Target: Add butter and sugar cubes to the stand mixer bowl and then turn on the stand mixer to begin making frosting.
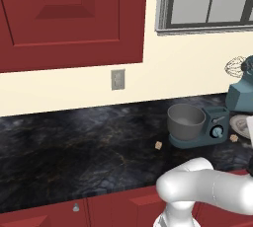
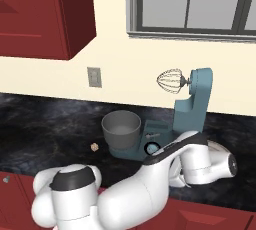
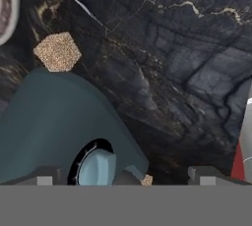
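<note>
The gripper (image 3: 128,178) hangs with jaws spread wide and empty, just in front of the stand mixer (image 3: 54,127) — apparently near its blue dial (image 3: 96,167). One sugar cube (image 3: 57,51) lies beside the mixer base, another (image 1: 158,145) sits left of the bowl.

One stand mixer (image 2: 192,106) stood with one stand mixer bowl (image 2: 121,128) on its base and one blue dial (image 2: 150,148) beside the bowl. Two sugar cubes were counted: one (image 1: 158,145) left of the mixer, another (image 1: 233,137) right of it. One grey plate (image 1: 241,123) lay right of the mixer.

Dark marble counter (image 1: 74,137) carries the stand mixer (image 2: 187,116), two sugar cubes (image 1: 158,145) and a plate (image 1: 240,122).
</note>
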Controlling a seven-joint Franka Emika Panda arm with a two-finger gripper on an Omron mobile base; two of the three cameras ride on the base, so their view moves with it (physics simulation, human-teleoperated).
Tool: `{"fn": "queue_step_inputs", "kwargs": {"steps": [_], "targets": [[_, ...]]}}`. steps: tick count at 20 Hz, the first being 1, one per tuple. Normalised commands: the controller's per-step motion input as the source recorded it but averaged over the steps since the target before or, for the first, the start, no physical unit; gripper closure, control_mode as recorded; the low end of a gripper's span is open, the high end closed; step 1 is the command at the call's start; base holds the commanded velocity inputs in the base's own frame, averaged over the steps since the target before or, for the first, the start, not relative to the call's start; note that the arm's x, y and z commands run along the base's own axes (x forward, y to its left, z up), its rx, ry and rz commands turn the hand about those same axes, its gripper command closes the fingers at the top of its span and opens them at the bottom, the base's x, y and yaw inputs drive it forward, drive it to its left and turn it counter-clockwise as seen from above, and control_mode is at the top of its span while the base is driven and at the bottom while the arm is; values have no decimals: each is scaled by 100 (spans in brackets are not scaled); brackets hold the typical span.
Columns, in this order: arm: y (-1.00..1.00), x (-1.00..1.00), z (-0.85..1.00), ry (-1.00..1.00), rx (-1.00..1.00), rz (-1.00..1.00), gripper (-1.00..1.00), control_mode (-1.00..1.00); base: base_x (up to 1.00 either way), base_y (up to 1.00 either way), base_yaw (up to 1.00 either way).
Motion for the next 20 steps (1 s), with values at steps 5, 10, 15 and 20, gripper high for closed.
{"fn": "queue_step_inputs", "kwargs": {"steps": [5,10,15,20], "targets": [[0,21,-12,0,0,0,-100,-100,0,0,0],[-1,20,-13,0,0,0,-100,-100,0,0,0],[-10,9,-13,0,0,0,-100,-100,0,0,0],[-13,7,-10,0,0,0,-100,-100,0,0,0]]}}
